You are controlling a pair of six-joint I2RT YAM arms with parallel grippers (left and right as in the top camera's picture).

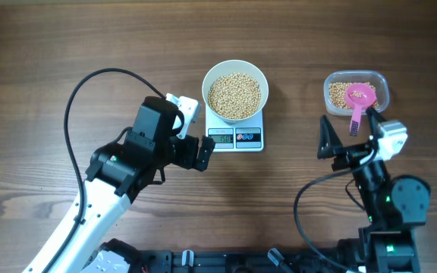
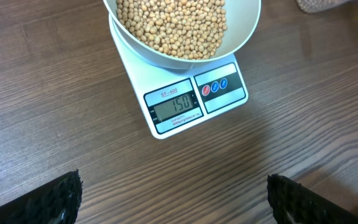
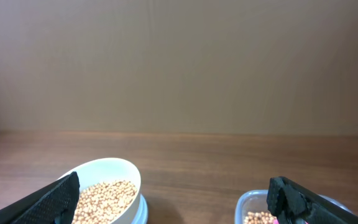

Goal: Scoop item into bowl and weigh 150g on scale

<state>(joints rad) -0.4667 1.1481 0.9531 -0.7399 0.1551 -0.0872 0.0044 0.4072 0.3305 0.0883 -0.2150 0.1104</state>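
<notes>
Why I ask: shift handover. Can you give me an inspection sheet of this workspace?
Surface: wooden table, no spills seen.
Job's things: white bowl, well filled with beans, sits on the scale; its display appears to read 150.
Clutter: clear tub right of the scale, holding a layer of beans and a pink scoop.
Grippers: left gripper open, empty, short of the scale; right gripper open, empty, near the tub.
Cables: black cable loops over the left arm; second cable curves beside the right arm.
Surroundings: plain wall behind the table; nothing else seen.
</notes>
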